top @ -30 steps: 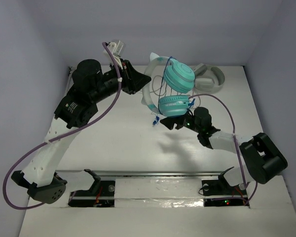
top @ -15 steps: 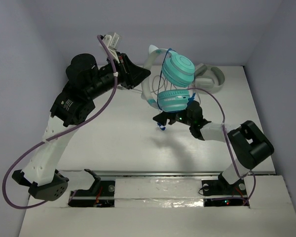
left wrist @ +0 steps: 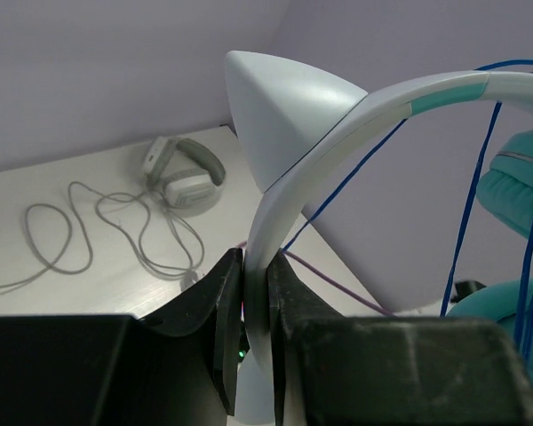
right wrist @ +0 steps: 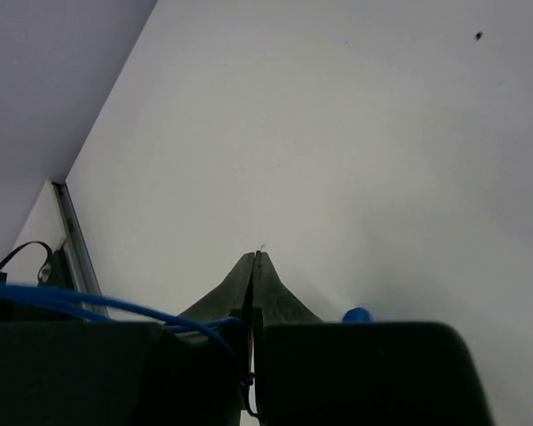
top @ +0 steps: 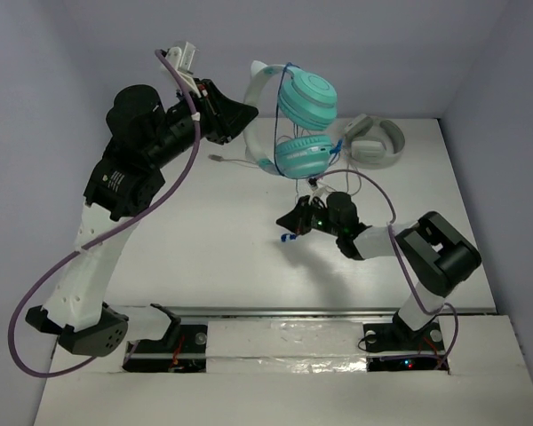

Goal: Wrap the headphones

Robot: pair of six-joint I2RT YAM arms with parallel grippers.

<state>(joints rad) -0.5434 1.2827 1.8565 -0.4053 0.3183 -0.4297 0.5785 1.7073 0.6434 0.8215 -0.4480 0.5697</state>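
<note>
The headphones [top: 306, 99] hang in the air over the back of the table, teal ear cups one above the other. My left gripper [top: 247, 115] is shut on their white headband [left wrist: 284, 195], which runs up between the jaws. Thin blue cable [left wrist: 466, 213] is looped around the band and cups and trails down. Lower, over the table's middle, my right gripper [top: 289, 222] is shut, with the blue cable [right wrist: 98, 302] running into its closed jaws from above. The cable's blue plug [right wrist: 357, 314] shows just below the fingers.
Grey-white headphones [top: 379, 142] lie at the back right, their grey cable [left wrist: 115, 222] snaking across the table behind the left arm. A metal rail [top: 284, 312] runs along the near edge. Walls close in the back and both sides.
My left arm has raised the headphones and carried them left. The right gripper has moved left under them and gone from open to shut on the blue cable.
</note>
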